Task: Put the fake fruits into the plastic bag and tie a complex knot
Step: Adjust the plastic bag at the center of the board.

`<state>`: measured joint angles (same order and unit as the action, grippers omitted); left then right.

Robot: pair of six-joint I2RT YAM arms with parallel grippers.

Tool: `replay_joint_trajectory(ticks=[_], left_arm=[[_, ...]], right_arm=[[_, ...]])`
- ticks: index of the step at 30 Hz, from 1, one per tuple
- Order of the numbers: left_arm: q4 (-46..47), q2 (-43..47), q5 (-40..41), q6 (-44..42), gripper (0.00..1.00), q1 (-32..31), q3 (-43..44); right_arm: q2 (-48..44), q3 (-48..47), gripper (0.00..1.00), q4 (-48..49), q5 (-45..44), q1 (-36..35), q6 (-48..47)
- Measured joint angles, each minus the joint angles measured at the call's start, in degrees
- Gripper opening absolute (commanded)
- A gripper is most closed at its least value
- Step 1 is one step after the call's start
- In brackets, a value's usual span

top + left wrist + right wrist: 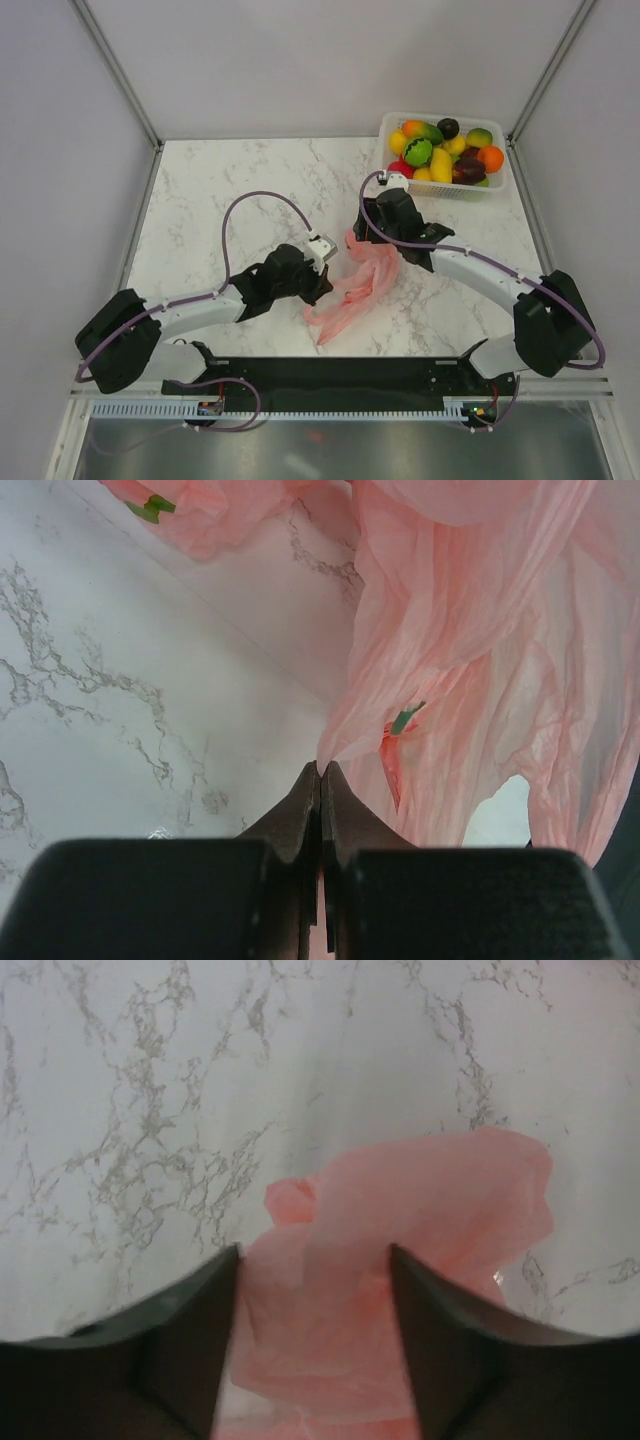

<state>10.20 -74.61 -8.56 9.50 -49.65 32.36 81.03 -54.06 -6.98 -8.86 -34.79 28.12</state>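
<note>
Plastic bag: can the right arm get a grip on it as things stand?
Probably yes: the right fingers stand open either side of a fold of the plastic bag, with nothing in between.

A white lattice basket (440, 188) sits far right on the marble table (220, 190).

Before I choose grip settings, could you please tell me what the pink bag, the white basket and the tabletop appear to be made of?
Plastic bag: thin translucent pink film, finely wrinkled, with light passing through it.
Basket: probably rigid white moulded plastic, judging by its slotted wall.
Table: smooth white surface with grey marble veins; it could be stone or printed laminate, cannot tell.
</note>
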Motion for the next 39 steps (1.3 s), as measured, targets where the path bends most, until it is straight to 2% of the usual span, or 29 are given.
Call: replay_joint_trajectory(ticks=[2, 3, 4, 6, 10, 17, 19, 20, 21, 22, 24, 28, 32, 35, 37, 39], left_arm=[[-0.1, 0.3, 0.0, 0.0, 0.02, 0.0, 0.0], [-0.2, 0.6, 0.0, 0.0, 0.02, 0.0, -0.1], [-0.3, 0.9, 0.0, 0.0, 0.02, 0.0, -0.2], [-0.7, 2.1, 0.2, 0.2, 0.02, 0.0, -0.7], [-3.5, 9.4, 1.2, 3.1, 0.02, 0.0, -3.5], [-12.7, 39.9, 9.1, 12.2, 0.02, -0.2, -9.8], [-15.1, 46.0, 11.6, 14.0, 0.02, -0.2, -10.4], [-15.9, 47.6, 12.5, 14.7, 0.02, -0.2, -10.5], [-16.7, 48.2, 13.1, 15.1, 0.02, -0.2, -10.5], [-17.9, 48.2, 13.6, 15.6, 0.02, -0.2, -10.5], [-20.0, 46.1, 14.6, 16.0, 0.02, -0.3, -10.5], [-22.9, 38.8, 16.5, 16.0, 0.02, -0.3, -9.7], [-24.9, 35.6, 17.9, 16.0, 0.02, -0.3, -8.0], [-25.2, 35.9, 18.8, 16.0, 0.02, -0.3, -6.3], [-25.3, 36.4, 19.3, 16.3, 0.04, -0.3, -5.3], [-25.6, 37.1, 19.5, 16.6, 0.40, -0.3, -5.0]], right_arm=[[2.1, -1.0, 0.30, -1.4, -2.9, -0.3, 0.4], [3.1, -1.7, 0.11, -2.0, -4.3, -0.3, 0.7], [4.1, -2.4, 0.05, -2.4, -5.7, -0.2, 0.6], [5.8, -4.2, 0.00, -3.2, -8.2, -0.1, 1.0], [8.5, -9.1, 0.00, -4.5, -11.9, 0.5, 0.5], [11.1, -16.6, 0.00, -5.7, -9.8, 7.4, 0.7], [11.5, -17.2, 0.14, -7.0, -7.2, 8.8, 1.3], [11.8, -17.4, 0.26, -7.5, -5.7, 8.8, 1.4], [12.1, -17.6, 0.58, -7.5, -4.9, 8.7, 1.5], [12.4, -17.7, 0.71, -7.3, -4.3, 8.8, 1.6], [12.6, -17.7, 0.87, -7.0, -3.0, 9.2, 0.8], [10.3, -13.8, 0.89, -2.7, 1.3, 9.3, -0.5], [2.1, -3.7, 0.82, 0.7, 5.7, 8.8, -1.4], [-3.9, 2.5, 0.85, 2.4, 8.3, 8.5, -1.4], [-6.6, 5.3, 0.91, 3.8, 9.1, 8.5, -1.3], [-7.5, 7.1, 0.91, 5.4, 9.4, 8.5, -1.1]])
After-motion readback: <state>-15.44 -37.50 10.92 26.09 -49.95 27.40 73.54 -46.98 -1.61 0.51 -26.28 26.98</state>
